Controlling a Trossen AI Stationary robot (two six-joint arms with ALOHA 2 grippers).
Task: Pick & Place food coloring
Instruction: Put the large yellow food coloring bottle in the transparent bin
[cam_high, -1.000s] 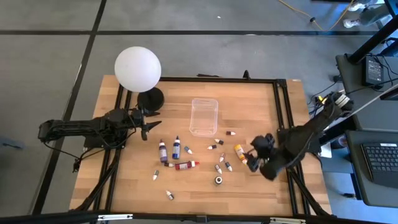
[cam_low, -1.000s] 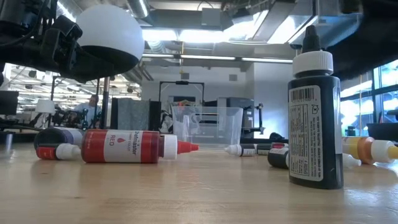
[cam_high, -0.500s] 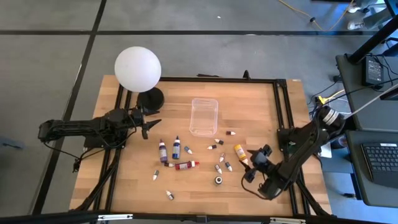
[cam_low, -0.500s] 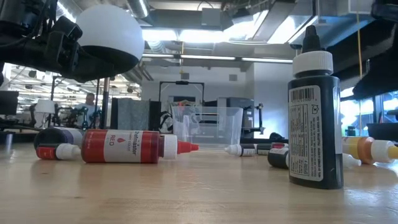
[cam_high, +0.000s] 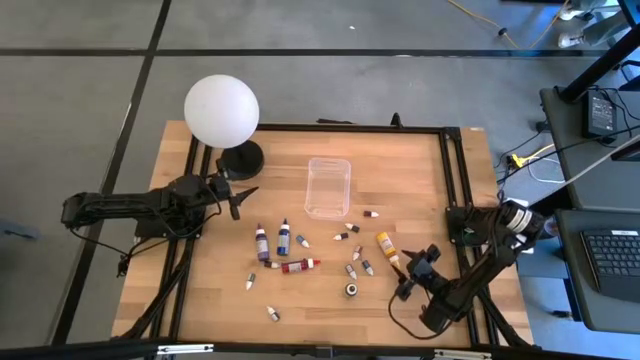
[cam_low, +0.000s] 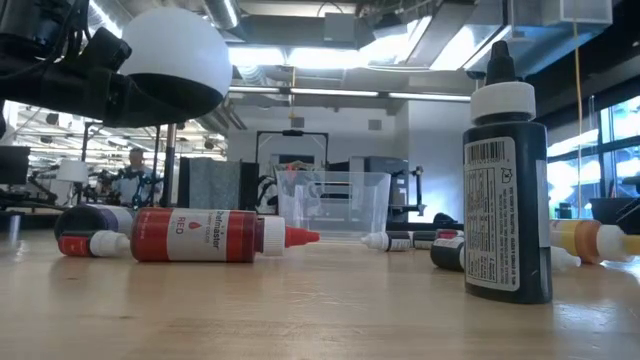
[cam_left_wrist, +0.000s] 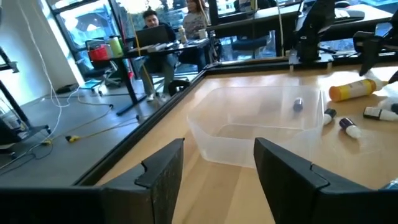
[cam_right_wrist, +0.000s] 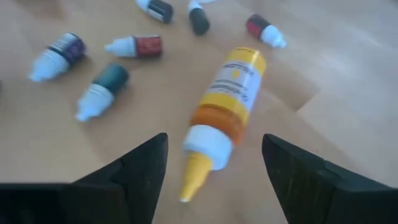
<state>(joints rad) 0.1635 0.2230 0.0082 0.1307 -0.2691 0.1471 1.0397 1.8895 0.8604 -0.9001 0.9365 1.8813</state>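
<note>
The food coloring bottles lie scattered over the middle of the wooden table. A yellow bottle (cam_high: 385, 247) (cam_right_wrist: 231, 93) lies on its side, its white pointed cap (cam_right_wrist: 202, 149) toward the near right. My right gripper (cam_high: 412, 272) (cam_right_wrist: 214, 146) is open just near-right of it, slanting down, one finger on each side of the cap end; I see no touch. A purple bottle (cam_high: 262, 241) and a blue one (cam_high: 283, 237) are left of centre, a red one (cam_high: 298, 265) lies flat, and a black one (cam_high: 352, 290) (cam_low: 505, 180) stands upright. My left gripper (cam_high: 240, 196) (cam_left_wrist: 217, 149) waits open at the left.
A clear plastic box (cam_high: 328, 187) (cam_left_wrist: 261, 124) stands at the table's centre, toward the far side. A white globe lamp (cam_high: 221, 110) on a black base is at the far left. Small bottles (cam_right_wrist: 102, 90) lie around the yellow one. People sit in the room beyond the table.
My right gripper has swung toward the table's near edge and come down, tipping more steeply, and now stands just near-right of the yellow bottle's cap end. No bottle has moved.
</note>
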